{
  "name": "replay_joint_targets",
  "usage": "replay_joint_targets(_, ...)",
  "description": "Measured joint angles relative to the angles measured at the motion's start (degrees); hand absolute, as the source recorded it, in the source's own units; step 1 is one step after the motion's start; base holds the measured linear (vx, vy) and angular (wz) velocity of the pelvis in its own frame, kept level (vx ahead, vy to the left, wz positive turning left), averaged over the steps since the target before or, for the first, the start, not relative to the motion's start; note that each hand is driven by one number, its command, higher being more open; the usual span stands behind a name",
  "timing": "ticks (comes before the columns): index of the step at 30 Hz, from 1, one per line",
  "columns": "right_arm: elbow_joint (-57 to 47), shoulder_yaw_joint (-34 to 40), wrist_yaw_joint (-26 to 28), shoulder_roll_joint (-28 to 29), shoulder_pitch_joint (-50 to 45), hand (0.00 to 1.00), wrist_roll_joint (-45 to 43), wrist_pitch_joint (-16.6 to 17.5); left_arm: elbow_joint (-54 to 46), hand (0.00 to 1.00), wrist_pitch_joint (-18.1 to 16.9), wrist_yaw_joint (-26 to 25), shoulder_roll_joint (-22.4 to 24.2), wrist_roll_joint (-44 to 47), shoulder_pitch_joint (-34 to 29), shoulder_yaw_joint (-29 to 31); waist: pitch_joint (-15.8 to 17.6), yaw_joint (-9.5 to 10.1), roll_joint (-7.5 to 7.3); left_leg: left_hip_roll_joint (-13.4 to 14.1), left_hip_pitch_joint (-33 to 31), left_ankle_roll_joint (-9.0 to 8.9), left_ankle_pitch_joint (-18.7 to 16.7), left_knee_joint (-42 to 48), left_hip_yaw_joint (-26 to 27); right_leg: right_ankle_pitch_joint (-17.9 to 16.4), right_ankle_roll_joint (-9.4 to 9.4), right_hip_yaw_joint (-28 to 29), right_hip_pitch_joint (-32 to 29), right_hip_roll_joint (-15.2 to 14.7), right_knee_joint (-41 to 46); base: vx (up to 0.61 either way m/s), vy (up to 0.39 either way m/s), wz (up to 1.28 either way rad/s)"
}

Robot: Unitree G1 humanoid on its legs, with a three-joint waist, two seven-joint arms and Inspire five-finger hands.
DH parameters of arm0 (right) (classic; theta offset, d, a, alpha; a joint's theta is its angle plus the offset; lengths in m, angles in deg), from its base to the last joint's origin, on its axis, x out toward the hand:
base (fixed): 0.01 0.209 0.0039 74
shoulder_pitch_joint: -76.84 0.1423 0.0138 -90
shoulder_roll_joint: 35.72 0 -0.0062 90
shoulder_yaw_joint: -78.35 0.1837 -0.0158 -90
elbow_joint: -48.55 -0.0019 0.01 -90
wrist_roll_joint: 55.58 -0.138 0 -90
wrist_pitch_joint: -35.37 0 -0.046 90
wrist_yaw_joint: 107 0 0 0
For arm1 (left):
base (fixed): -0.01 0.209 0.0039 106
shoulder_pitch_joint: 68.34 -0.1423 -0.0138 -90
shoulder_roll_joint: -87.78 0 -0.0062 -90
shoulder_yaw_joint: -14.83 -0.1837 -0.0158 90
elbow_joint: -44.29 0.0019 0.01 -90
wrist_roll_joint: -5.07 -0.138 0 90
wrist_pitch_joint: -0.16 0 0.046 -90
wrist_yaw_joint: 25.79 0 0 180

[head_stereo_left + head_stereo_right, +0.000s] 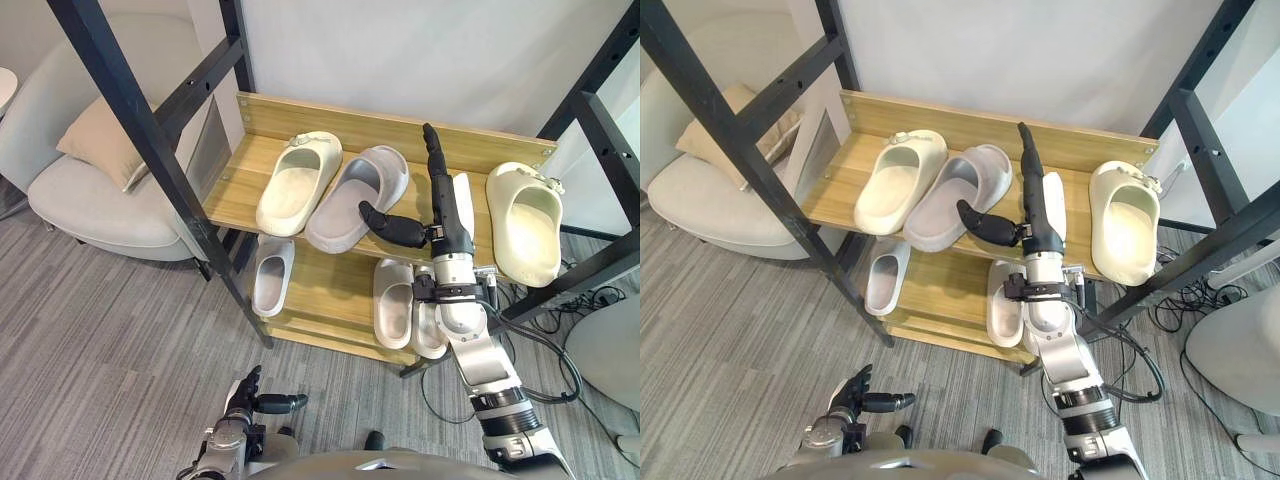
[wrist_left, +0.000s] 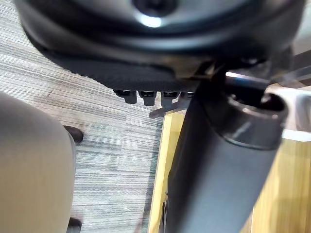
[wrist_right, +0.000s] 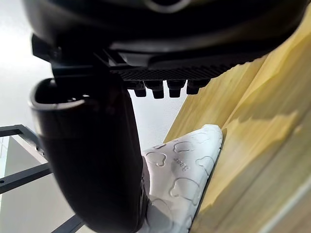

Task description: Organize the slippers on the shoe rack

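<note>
The white rubber slipper with embossed sole [image 1: 464,200] is noted standing on edge on the top shelf of the wooden shoe rack [image 1: 235,195], just left of the right hand [image 1: 443,228], whose fingers [image 1: 433,155] are held straight and empty; toppling is judged likely if it is nudged unsupported.

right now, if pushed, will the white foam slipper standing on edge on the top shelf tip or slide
The white foam slipper stands on its narrow edge, so a push from the right hand would probably tip it flat. It looks thick and moulded: likely light and fairly stiff.
</note>
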Motion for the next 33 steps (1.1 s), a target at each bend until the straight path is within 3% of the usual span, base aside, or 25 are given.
replay_joint_targets(12, 6.68, 0.60, -0.58, -0.12, 7.01, 0.00, -6.62, -0.23, 0.00, 1.00, 0.03, 0.01, -0.09, 0.68, 0.29, -0.24, -0.15, 1.05, -0.28, -0.06, -0.33, -0.04, 0.26, -0.25, -0.01, 0.48, 0.03, -0.01, -0.16, 0.03, -0.73, 0.00, 0.000, 0.00)
replay_joint_targets(33, 5.63, 0.11, 2.53, -0.40, 6.71, 0.00, -8.86, 0.37, 0.00, 1.00, 0.34, 0.15, -0.11, 0.68, 0.41, -0.37, -0.10, 1.00, -0.83, 0.00, 1.00, -0.03, 0.28, -1.26, 0.38, 0.54, -0.02, 0.24, 0.78, 0.05, -1.36, 0.00, 0.000, 0.00)
